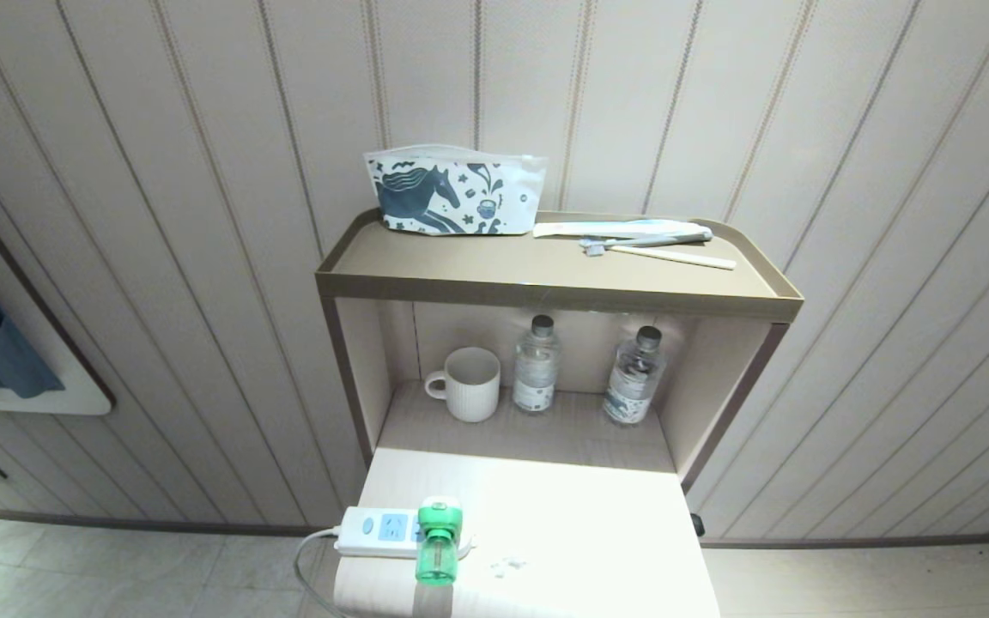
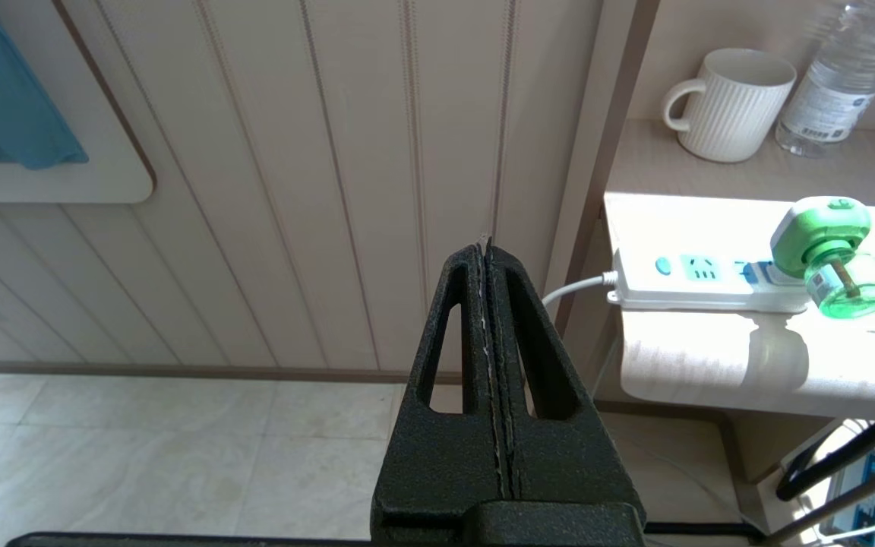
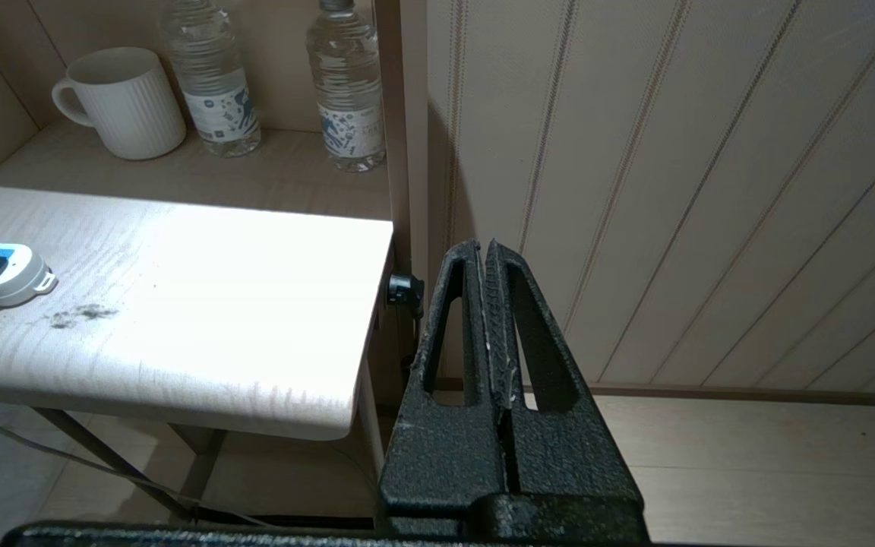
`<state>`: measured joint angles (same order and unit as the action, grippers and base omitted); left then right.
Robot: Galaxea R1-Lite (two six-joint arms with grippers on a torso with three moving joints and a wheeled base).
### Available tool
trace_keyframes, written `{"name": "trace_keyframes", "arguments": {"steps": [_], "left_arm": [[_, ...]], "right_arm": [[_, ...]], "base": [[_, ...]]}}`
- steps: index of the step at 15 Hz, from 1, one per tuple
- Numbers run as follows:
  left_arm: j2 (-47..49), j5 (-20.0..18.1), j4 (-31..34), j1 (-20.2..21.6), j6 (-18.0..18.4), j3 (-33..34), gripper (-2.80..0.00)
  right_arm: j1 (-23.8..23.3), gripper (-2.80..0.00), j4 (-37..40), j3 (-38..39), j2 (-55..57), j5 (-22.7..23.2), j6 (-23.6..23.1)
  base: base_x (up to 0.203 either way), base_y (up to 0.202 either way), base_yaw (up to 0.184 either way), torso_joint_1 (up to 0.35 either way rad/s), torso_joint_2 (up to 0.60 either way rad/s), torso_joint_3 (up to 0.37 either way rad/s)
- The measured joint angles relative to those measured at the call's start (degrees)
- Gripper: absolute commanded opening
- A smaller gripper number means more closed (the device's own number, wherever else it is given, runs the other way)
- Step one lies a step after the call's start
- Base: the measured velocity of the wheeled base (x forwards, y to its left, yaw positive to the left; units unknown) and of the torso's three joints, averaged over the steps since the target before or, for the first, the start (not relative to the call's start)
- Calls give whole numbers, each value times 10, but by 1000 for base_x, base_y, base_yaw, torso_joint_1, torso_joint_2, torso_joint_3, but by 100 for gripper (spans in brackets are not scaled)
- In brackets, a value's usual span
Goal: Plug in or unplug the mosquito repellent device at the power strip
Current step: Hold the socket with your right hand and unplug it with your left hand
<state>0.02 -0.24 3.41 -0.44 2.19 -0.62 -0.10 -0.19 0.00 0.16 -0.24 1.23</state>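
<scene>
The mosquito repellent device (image 2: pixel 829 258) sits plugged into the power strip (image 2: pixel 703 281) on the table (image 2: pixel 711 357), well off to the side of the closed, empty left end effector (image 2: pixel 488 247). The right end effector (image 3: pixel 483 251) is closed too. Pulling may drag the light strip along.

Pale table (image 1: pixel 597 532): power strip (image 1: pixel 374 530), perhaps crumbs (image 1: pixel 507 565).

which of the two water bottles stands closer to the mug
The left water bottle, right beside the white mug; the other bottle stands further right.
</scene>
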Motion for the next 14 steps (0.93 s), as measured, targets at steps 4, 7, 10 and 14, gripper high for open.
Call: {"name": "trace_keyframes", "arguments": {"steps": [4,7,10,14], "left_arm": [[0,0,0,0,0,0,-280],[0,0,0,0,0,0,-280],[0,0,0,0,0,0,-280],[0,0,0,0,0,0,-280]], "right_arm": [[0,-280,0,0,0,0,0],[0,-280,0,0,0,1,-1],[0,-280,0,0,0,2,0],[0,-280,0,0,0,3,0]], "base": [[0,0,0,0,0,0],[0,0,0,0,0,0],[0,0,0,0,0,0],[0,0,0,0,0,0]]}}
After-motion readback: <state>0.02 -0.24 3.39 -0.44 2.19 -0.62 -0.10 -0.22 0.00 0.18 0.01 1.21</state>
